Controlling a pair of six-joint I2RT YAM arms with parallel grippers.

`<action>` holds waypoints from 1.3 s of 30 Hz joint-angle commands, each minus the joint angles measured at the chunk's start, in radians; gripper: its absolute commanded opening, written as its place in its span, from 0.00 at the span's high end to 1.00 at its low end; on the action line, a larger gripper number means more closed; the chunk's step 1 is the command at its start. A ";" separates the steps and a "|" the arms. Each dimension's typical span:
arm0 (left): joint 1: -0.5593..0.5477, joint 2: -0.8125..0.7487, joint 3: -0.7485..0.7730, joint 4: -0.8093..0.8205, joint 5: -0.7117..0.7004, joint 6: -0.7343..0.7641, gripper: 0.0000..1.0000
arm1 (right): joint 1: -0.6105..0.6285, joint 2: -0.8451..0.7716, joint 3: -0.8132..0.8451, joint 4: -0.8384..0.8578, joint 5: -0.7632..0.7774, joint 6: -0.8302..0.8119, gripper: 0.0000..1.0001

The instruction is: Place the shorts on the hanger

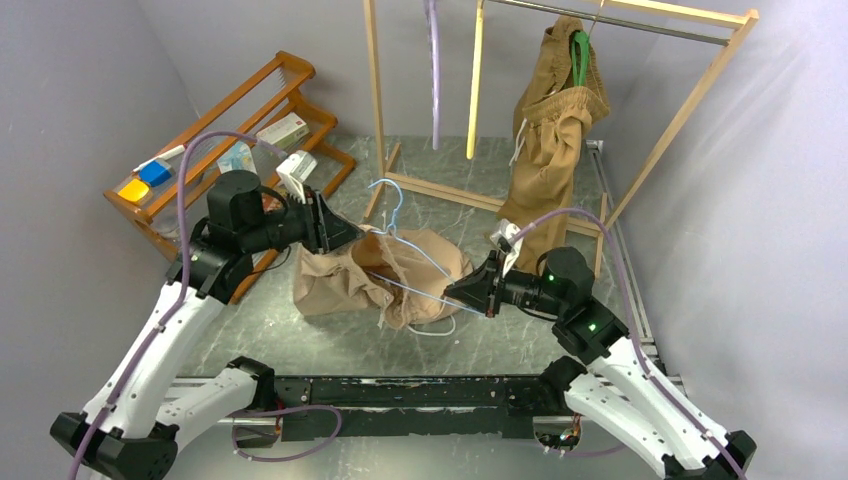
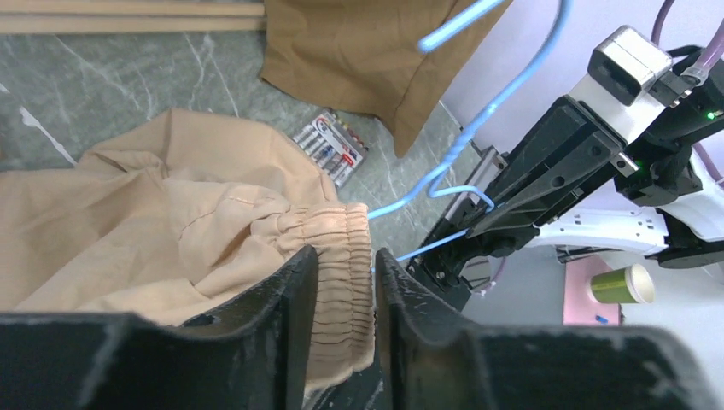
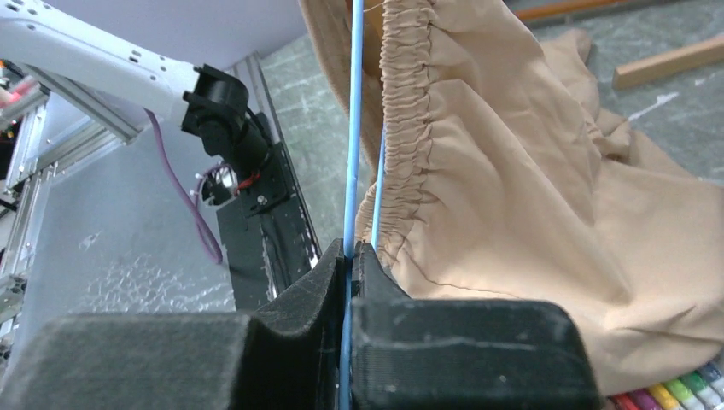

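Observation:
The tan shorts [image 1: 345,278] lie bunched in the middle of the table, waistband lifted at the left. My left gripper [image 1: 350,232] is opening around the gathered waistband [image 2: 341,282], which runs between its two fingers. The light-blue hanger [image 1: 420,255] lies tilted across the shorts, its hook [image 1: 392,195] pointing to the far side. My right gripper [image 1: 458,291] is shut on the hanger's right end; the blue wire [image 3: 352,154] runs straight between its closed fingers beside the waistband [image 3: 401,128]. The white drawstring [image 1: 435,328] loops at the shorts' near edge.
A wooden rack [image 1: 690,110] stands at the back with darker brown shorts [image 1: 550,130] on a green hanger, a lilac hanger [image 1: 433,70] and a yellow hanger [image 1: 475,80]. A wooden shelf [image 1: 240,130] with small items is at the back left. A marker pack [image 2: 333,145] lies on the table.

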 commanded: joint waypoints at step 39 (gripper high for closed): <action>0.005 -0.263 0.036 -0.364 -0.055 1.440 0.53 | -0.002 -0.197 -0.192 0.504 -0.208 0.110 1.00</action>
